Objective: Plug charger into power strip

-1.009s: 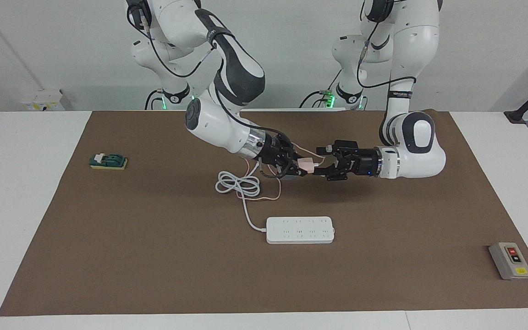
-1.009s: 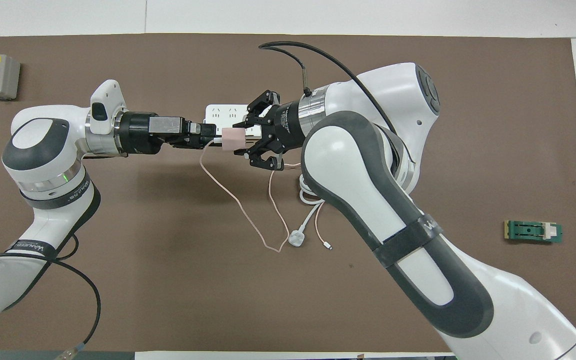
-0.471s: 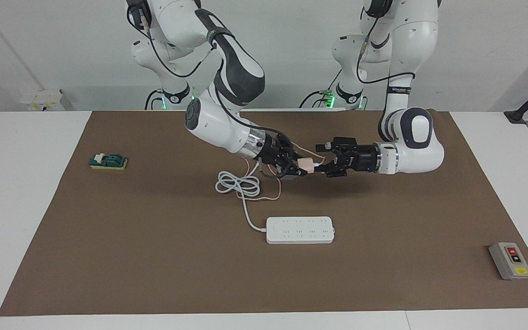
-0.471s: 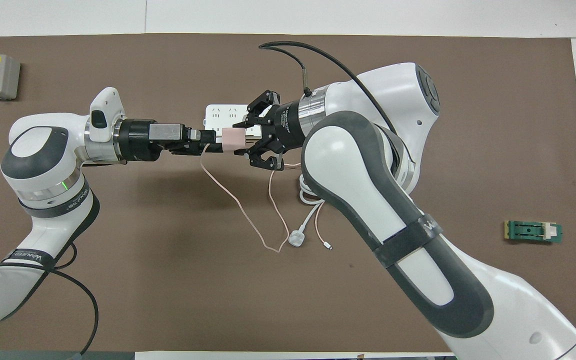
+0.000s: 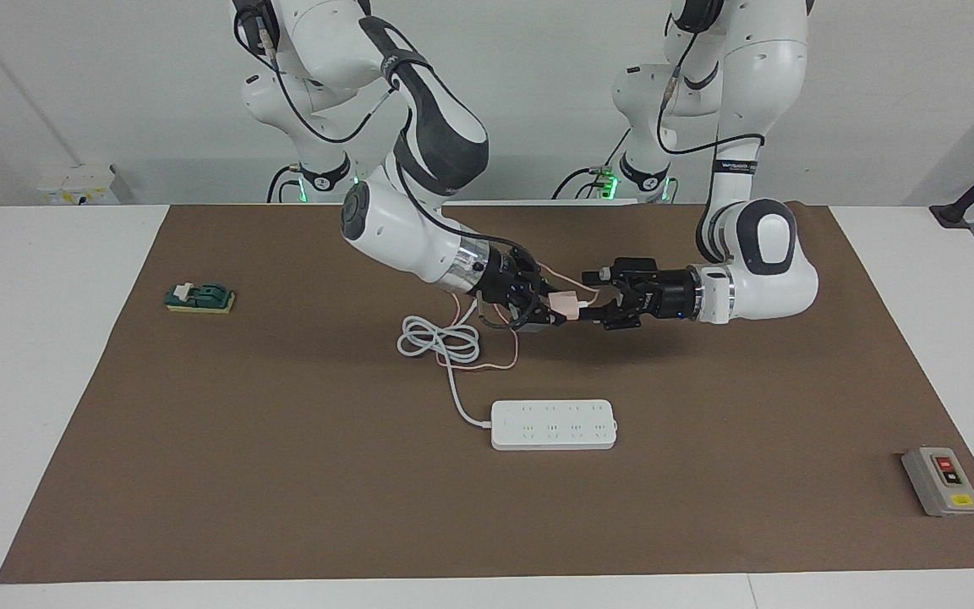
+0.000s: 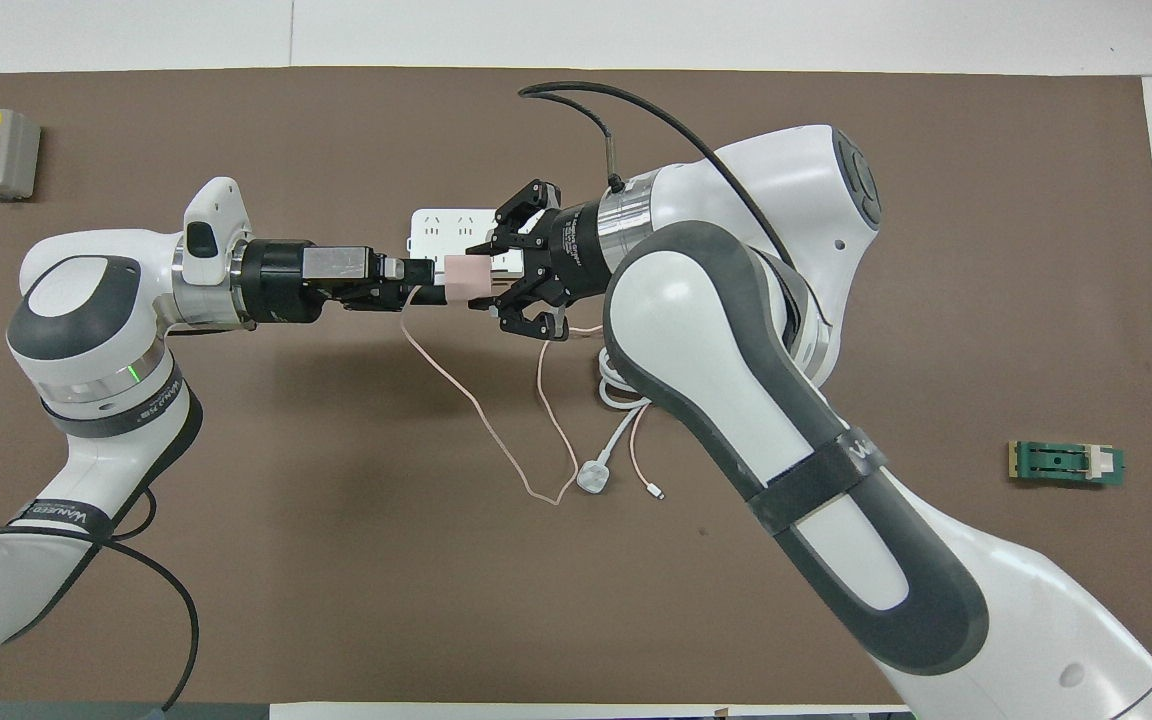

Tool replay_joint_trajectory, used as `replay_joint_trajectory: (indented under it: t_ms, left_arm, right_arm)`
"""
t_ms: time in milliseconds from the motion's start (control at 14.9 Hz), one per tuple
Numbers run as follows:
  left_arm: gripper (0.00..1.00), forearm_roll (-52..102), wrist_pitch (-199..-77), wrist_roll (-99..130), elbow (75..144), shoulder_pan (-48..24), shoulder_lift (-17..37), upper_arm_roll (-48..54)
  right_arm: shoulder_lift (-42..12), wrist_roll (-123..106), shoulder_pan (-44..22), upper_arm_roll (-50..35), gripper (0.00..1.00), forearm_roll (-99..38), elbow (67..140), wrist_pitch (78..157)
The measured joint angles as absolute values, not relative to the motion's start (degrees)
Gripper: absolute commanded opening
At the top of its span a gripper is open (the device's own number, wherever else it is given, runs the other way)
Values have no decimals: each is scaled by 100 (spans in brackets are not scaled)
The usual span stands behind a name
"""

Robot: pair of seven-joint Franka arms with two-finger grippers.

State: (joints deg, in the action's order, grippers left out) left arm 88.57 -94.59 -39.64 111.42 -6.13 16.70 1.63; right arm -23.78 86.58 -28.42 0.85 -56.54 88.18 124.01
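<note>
The pale pink charger is held in the air between my two grippers, over the mat nearer the robots than the power strip. My right gripper is shut on the charger, and its thin pink cable hangs down to the mat. My left gripper points at the charger's free end and reaches it; in the overhead view my left gripper meets the cube. There my right gripper and the charger cover most of the white power strip.
The strip's thick white cord lies coiled and ends in a round white plug. A grey box with a red switch and a yellow label sits toward the left arm's end. A green block lies toward the right arm's end.
My left arm's elbow and wrist have shifted slightly while its gripper stays at the charger. My right gripper and the charger have hardly moved.
</note>
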Motion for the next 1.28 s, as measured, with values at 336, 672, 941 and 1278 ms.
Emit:
replay_joint_trajectory:
  t_ms: [336, 672, 941, 1278]
  left_arm:
    - [100, 8857, -9657, -3943, 11142, -663, 1669, 163]
    - [77, 8857, -9661, -3938, 11142, -706, 1668, 169]
    - [19, 8857, -9675, -3936, 11142, -745, 1668, 181]
    - [0, 8856, -9690, -3969, 11141, -776, 1668, 170]
  right_arm:
    - [-2378, 8658, -2841, 95, 0, -5733, 8817, 12401]
    - [-2379, 8658, -2841, 95, 0, -5733, 8817, 12401]
    - [-2379, 8658, -2841, 95, 0, -5733, 8817, 12401]
    - [-2378, 8683, -2838, 98, 0, -5741, 8810, 12391]
